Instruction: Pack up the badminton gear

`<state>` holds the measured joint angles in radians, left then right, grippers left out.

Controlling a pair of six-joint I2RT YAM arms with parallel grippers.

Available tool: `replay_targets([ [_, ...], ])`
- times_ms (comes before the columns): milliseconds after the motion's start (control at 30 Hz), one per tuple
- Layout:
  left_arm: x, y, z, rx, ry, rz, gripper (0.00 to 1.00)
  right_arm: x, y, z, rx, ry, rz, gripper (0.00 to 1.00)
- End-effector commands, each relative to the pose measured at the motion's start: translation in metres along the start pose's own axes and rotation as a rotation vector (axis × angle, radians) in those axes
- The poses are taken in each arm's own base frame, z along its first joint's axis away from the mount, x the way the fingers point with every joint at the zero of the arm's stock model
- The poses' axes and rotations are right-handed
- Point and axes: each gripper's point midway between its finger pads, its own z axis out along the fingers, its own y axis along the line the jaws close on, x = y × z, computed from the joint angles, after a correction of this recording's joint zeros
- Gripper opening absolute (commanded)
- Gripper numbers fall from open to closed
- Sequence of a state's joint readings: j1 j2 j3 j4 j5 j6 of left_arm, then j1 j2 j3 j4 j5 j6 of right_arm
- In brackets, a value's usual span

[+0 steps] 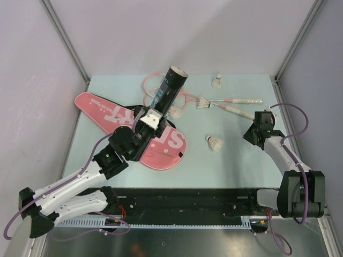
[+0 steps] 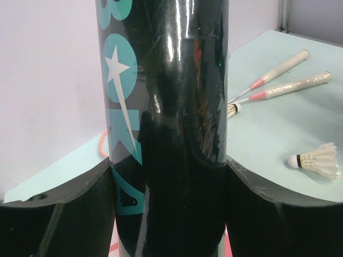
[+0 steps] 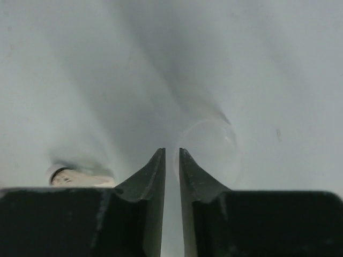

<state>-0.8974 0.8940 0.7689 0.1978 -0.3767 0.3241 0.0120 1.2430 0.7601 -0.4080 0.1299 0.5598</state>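
My left gripper (image 1: 154, 113) is shut on the dark cylindrical tube (image 1: 170, 87), holding it tilted above the pink racket-shaped bag (image 1: 104, 108). In the left wrist view the tube (image 2: 166, 101) fills the space between my fingers (image 2: 252, 198). Two pink-framed rackets (image 1: 238, 100) lie at the back, white handles to the right (image 2: 293, 83). Shuttlecocks lie at the back (image 1: 217, 83), on the racket shafts (image 1: 203, 103) and mid-table (image 1: 214, 143). My right gripper (image 1: 259, 122) is shut and empty, low over the table (image 3: 171, 152) by a handle end (image 3: 69, 176).
Grey walls with metal posts (image 1: 67, 43) enclose the pale blue table (image 1: 236, 160) on three sides. A black rail (image 1: 187, 201) runs along the near edge between the arm bases. The mid-table shuttlecock also shows in the left wrist view (image 2: 316, 160).
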Motion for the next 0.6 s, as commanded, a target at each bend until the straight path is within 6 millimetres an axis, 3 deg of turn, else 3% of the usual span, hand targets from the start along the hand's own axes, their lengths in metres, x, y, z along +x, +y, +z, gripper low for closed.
replay_targets([
  [0,-0.04,0.007,-0.004,0.02,-0.107,-0.101,0.23,-0.022,-0.009,0.007,-0.003,-0.09,-0.013,0.3],
  [33,-0.041,0.008,-0.004,0.018,-0.11,-0.106,0.23,-0.02,-0.006,0.006,-0.02,-0.084,-0.035,0.45],
  [100,-0.04,0.009,-0.004,0.015,-0.109,-0.11,0.23,-0.011,0.013,-0.001,-0.114,-0.048,-0.077,0.54],
  [133,-0.04,0.01,-0.004,0.012,-0.11,-0.113,0.23,0.002,0.035,-0.01,-0.181,-0.029,-0.131,0.62],
  [200,-0.039,0.01,-0.003,0.015,-0.108,-0.116,0.23,0.013,0.059,-0.029,-0.266,-0.031,-0.152,0.67],
  [233,-0.039,0.01,-0.003,0.02,-0.108,-0.118,0.23,0.029,0.069,-0.036,-0.317,-0.002,-0.156,0.71],
  [267,-0.038,0.01,-0.002,0.019,-0.106,-0.121,0.23,0.032,0.088,-0.052,-0.42,-0.018,-0.149,0.72],
  [333,-0.037,0.011,-0.002,0.016,-0.106,-0.123,0.23,0.053,0.094,-0.055,-0.489,0.023,-0.047,0.73],
  [367,-0.036,0.012,-0.001,0.012,-0.103,-0.127,0.23,0.052,0.111,-0.064,-0.58,-0.004,-0.023,0.73],
  [567,-0.033,0.01,0.0,0.022,-0.097,-0.122,0.22,0.065,0.135,-0.058,-0.65,-0.037,0.094,0.67],
])
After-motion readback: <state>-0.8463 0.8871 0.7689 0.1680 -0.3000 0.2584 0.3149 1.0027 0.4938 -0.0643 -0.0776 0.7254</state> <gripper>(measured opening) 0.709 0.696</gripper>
